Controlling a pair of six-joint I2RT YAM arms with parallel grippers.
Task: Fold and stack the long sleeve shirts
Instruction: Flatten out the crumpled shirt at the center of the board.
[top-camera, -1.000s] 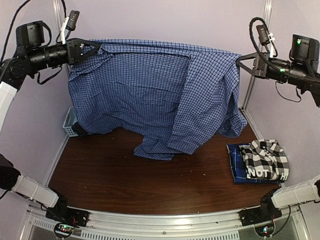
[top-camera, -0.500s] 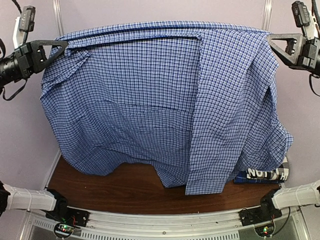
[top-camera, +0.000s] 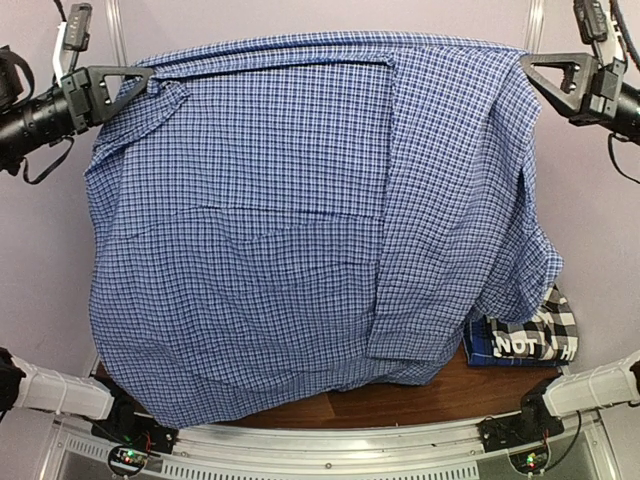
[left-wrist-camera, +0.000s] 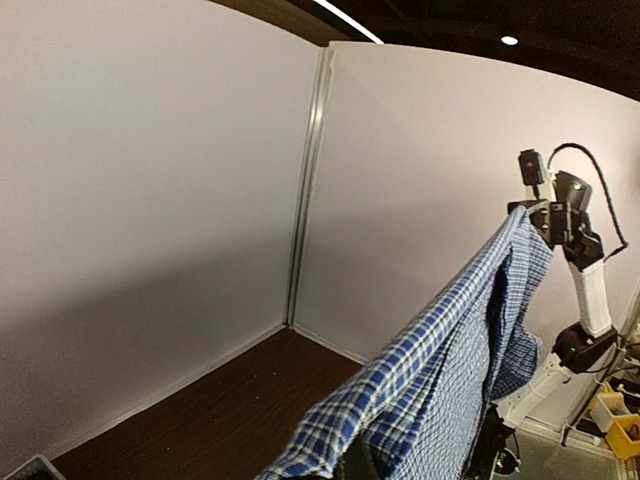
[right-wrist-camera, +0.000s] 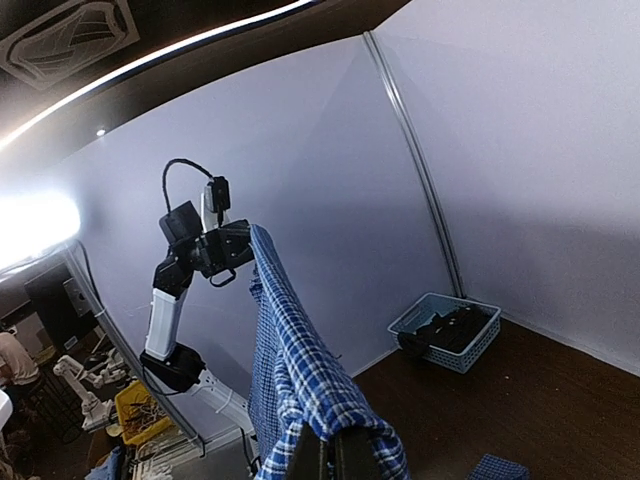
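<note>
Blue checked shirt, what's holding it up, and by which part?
Both hands hold the blue checked shirt by its top edge: the left hand pinches the left end, the right hand the right end, and the cloth hangs spread between them.

We see a blue-and-white fine-check cloth shirt (top-camera: 300, 220), a black-and-white large-plaid shirt (top-camera: 552, 318) lettered white, and a dark brown table (top-camera: 455, 383).

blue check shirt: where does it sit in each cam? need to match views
Top external: the blue check shirt fills most of the frame, stretched between the left gripper and the right gripper.
Left wrist: the shirt rises from bottom centre to the right gripper at the right.
Right wrist: the shirt rises from bottom centre to the left gripper, left of centre.
Shared landmark: the dark wood table.
</note>
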